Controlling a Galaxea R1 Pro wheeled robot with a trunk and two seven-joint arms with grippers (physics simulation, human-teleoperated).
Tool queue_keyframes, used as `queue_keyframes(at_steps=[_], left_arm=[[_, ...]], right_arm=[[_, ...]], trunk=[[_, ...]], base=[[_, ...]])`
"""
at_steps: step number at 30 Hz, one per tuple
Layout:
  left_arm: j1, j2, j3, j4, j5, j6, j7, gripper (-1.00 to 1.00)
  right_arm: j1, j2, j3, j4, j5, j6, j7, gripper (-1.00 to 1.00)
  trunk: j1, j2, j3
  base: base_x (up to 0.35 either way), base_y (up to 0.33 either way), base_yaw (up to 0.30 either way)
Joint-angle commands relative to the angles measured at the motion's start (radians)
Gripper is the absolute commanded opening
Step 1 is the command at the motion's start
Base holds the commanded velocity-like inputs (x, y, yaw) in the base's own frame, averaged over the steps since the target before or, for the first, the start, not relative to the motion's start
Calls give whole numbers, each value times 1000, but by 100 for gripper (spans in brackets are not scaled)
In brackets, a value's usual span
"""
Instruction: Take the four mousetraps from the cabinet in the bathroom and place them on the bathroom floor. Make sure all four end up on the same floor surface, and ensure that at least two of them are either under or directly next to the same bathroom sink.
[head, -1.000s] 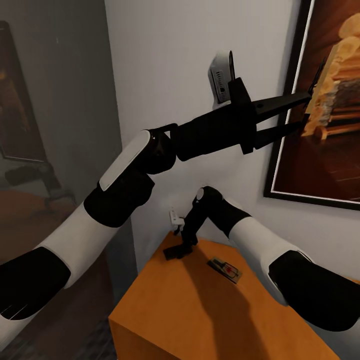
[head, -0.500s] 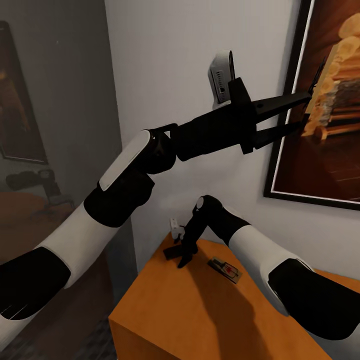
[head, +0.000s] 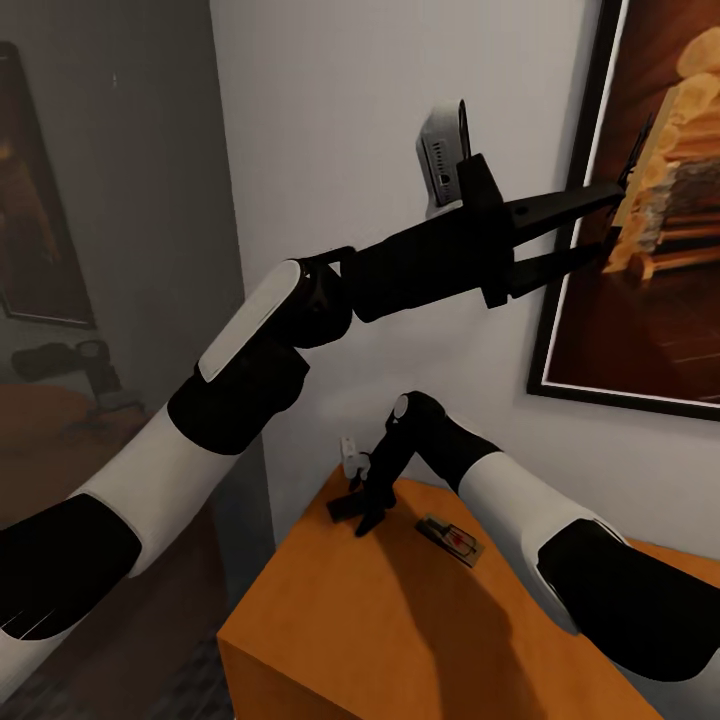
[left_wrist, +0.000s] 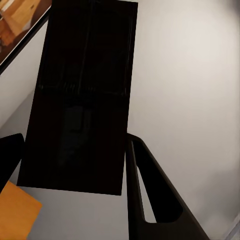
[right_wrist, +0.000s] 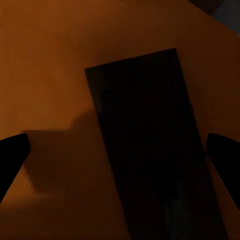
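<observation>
- At the far left of the head view a dark, dim area lies past the wall corner (head: 225, 250); a framed picture can be made out in it.
- The left arm (head: 250, 350) rises from lower left, white and black, and reaches up and right across the pale wall.
- The left gripper (head: 590, 228) is held high, its two black fingers (head: 560, 205) pointing right with their tips over the dark frame of a picture (head: 650, 200). The jaws stand apart with a clear gap between them. In the left wrist view a flat dark rectangular plate (left_wrist: 80, 95) lies between one curved finger (left_wrist: 155, 195) and the other's edge at the frame's side; it is too black to say what it is, or whether the fingers press on it.
- Just behind the gripper a small white device (head: 440, 160) is fixed to its wrist.
- Below, the cabinet (head: 400, 620) shows its flat orange-brown top, one corner against the wall.
- The right arm (head: 520, 500) comes in from lower right and bends down to the far corner of the top.
- The right gripper (head: 352, 508) points down at a dark flat plate (head: 342, 506) there. In the right wrist view the black fingers (right_wrist: 12, 157) sit wide apart at either side of that plate (right_wrist: 150, 150), which lies on the orange top; no touch can be seen.
- A mousetrap (head: 450, 540) with a red spot lies flat on the top, just to the right of the right gripper, apart from it.
- At the right the framed picture hangs on the wall.
</observation>
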Motion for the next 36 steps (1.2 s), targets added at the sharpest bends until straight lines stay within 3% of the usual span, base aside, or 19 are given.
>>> queue_keyframes(at_steps=[1,21,29,33,36], left_arm=[[-1,0,1,0,8,2,7,-100],[-1,-5,1,0,8,1,7,-100],[-1,-8,1,0,8,1,7,-100],[-1,-8,1,0,8,1,7,-100],[-1,-8,1,0,8,1,7,-100]], right_arm=[[23,0,3,7,2,11,5,-100],[22,-3,6,-21,11,15,13,-100],[22,-3,6,-100,18,24,19,-100],[22,-3,9,-166,20,68,36,-100],[22,-4,10,-271,22,132,79,-100]], trunk=[[0,0,-1],[0,0,-1],[0,0,-1],[0,0,-1],[0,0,-1]], base=[[0,0,0],[0,0,0],[0,0,0],[0,0,0],[0,0,0]])
